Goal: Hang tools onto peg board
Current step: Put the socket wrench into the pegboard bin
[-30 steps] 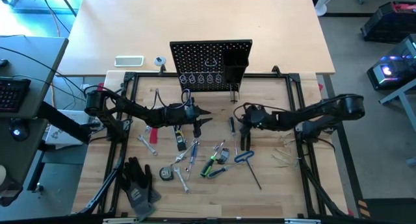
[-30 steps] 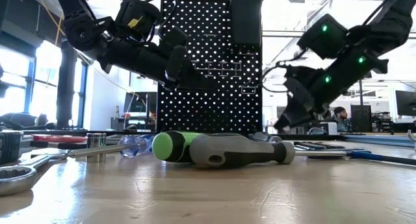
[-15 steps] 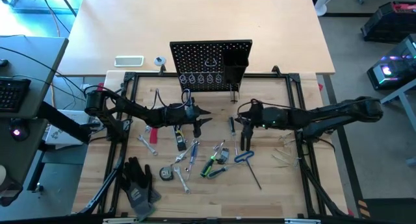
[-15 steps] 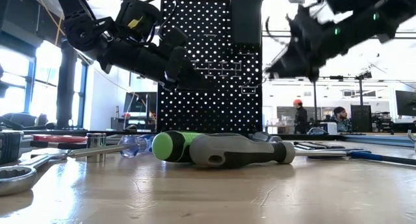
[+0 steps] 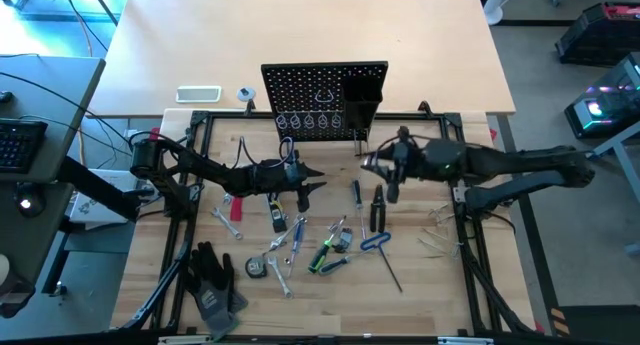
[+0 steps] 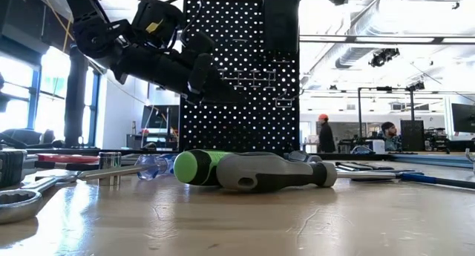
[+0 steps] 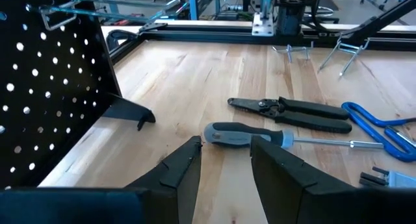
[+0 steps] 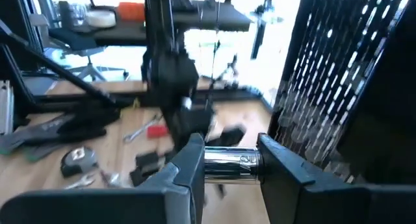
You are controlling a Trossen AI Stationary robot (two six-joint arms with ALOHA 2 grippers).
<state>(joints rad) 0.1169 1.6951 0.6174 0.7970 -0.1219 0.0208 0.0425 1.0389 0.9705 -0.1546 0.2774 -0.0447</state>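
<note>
Black gloves [image 5: 212, 283] lie at the near left corner, out of the way. Further along, the left gripper [image 5: 310, 181] hovers over the bench in front of the peg board [image 5: 324, 101], its fingers [image 7: 184, 170] apart with nothing between them. Most tools [image 5: 318, 240] lie scattered mid-table — pliers [image 7: 292, 111], a grey-handled screwdriver [image 7: 244, 135], a green-handled one [image 6: 194, 167]. Further right, the right gripper [image 5: 372, 163] is clamped across a shiny silver tool [image 8: 232, 161], raised near the board's right edge. The risk I see: the smooth metal could slip or twist in the fingers, or the gripper could bump the lightweight board — its bin [image 5: 364, 97] and wire rings [image 5: 309, 120] crowd the approach.
</note>
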